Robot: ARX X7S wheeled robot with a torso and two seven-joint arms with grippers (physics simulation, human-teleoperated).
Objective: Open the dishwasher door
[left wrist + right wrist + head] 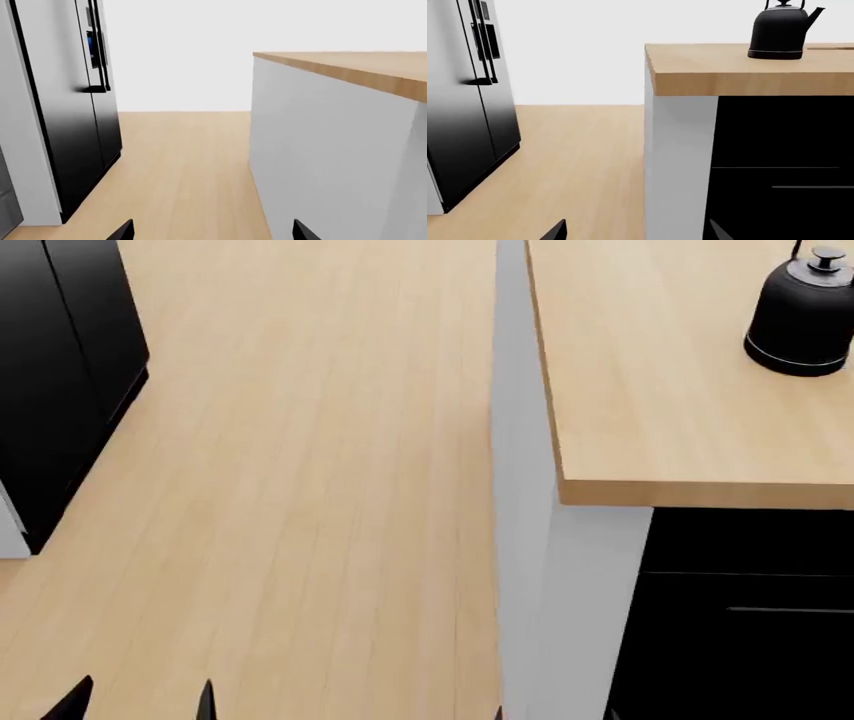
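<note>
The dishwasher door (780, 210) is a glossy black panel under the wooden counter, with a thin grey bar handle (814, 187) and a black strip above it. It also shows in the head view (747, 670) at the lower right. My right gripper (637, 231) is open and empty, in front of the counter's white corner panel, left of the door and apart from it. My left gripper (213, 232) is open and empty over the wooden floor; in the head view (138, 702) its tips show at the bottom left.
A wooden counter (641, 390) on a white side panel (320, 150) carries a round black kettle (801, 315). A tall black fridge (73, 125) with vertical handles stands at the left. Wooden floor (307, 490) lies between fridge and counter.
</note>
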